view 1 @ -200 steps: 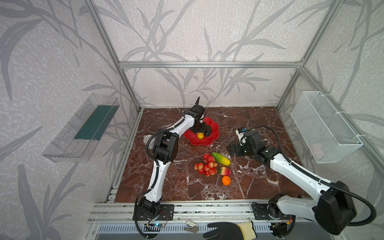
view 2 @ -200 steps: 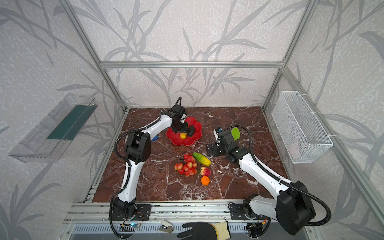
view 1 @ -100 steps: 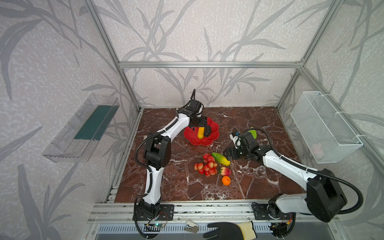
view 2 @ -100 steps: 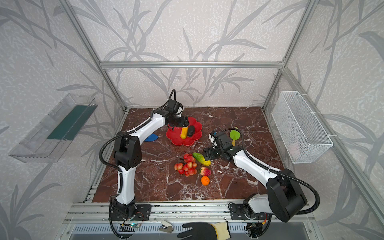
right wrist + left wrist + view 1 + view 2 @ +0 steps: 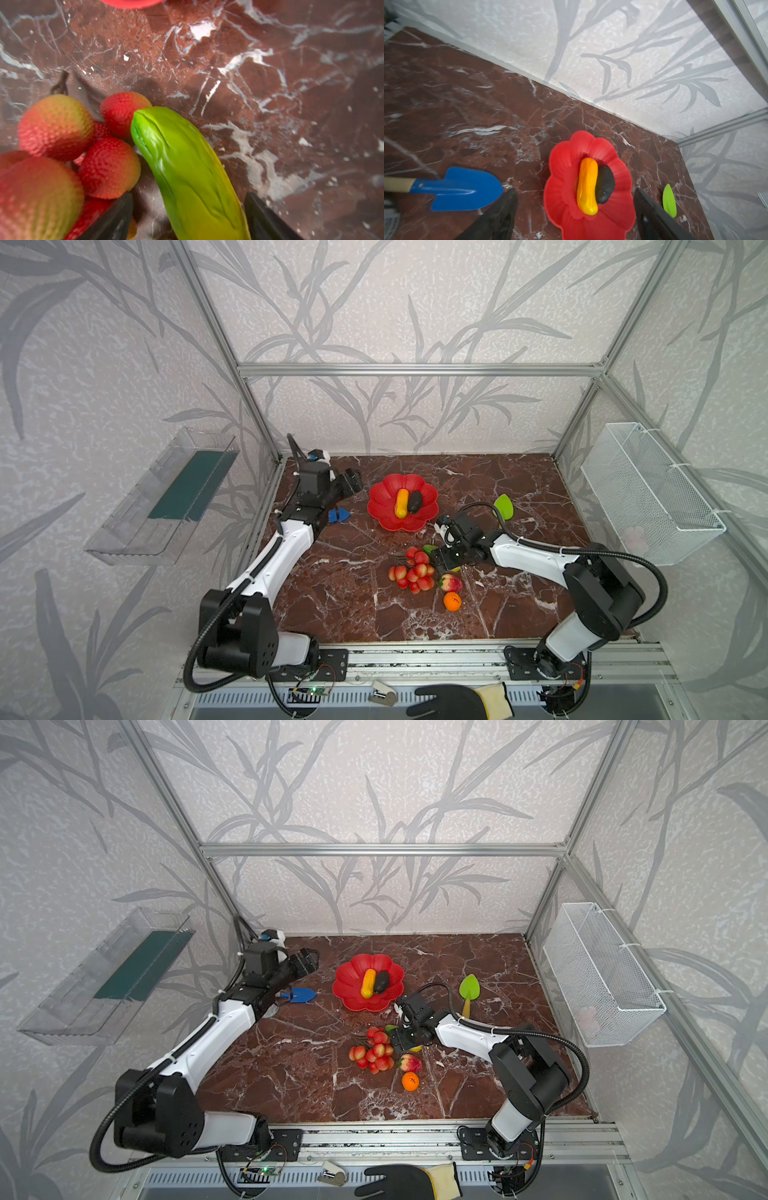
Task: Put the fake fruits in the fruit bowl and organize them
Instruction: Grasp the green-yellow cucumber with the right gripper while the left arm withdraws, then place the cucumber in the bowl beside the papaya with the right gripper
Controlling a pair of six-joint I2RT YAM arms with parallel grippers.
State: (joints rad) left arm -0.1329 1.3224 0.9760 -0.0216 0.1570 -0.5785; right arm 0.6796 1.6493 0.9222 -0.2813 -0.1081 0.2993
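The red scalloped fruit bowl (image 5: 399,524) (image 5: 361,1002) (image 5: 564,166) holds a yellow-orange oblong fruit (image 5: 401,503) (image 5: 368,983) (image 5: 587,187) and a dark oval fruit (image 5: 414,502) (image 5: 605,185) side by side. My left gripper (image 5: 351,483) (image 5: 574,193) is open and empty, left of the bowl and apart from it. My right gripper (image 5: 444,560) (image 5: 188,196) is open astride the green-yellow oblong fruit (image 5: 187,172) lying on the table, with a gap at each finger. The red berry cluster (image 5: 413,570) (image 5: 108,166) touches that fruit. A strawberry (image 5: 450,583) and an orange ball (image 5: 452,601) lie nearer the front.
A blue trowel (image 5: 338,515) (image 5: 463,189) lies left of the bowl under my left arm. A green trowel (image 5: 503,506) (image 5: 669,200) lies to the bowl's right. A wire basket (image 5: 648,489) hangs on the right wall, a clear tray (image 5: 166,493) on the left. A black glove (image 5: 453,701) rests at the front rail.
My left gripper has let go of the yellow-orange fruit in the bowl, opened and drawn back to the left. My right gripper has come down over the green-yellow fruit, its jaws narrowing.
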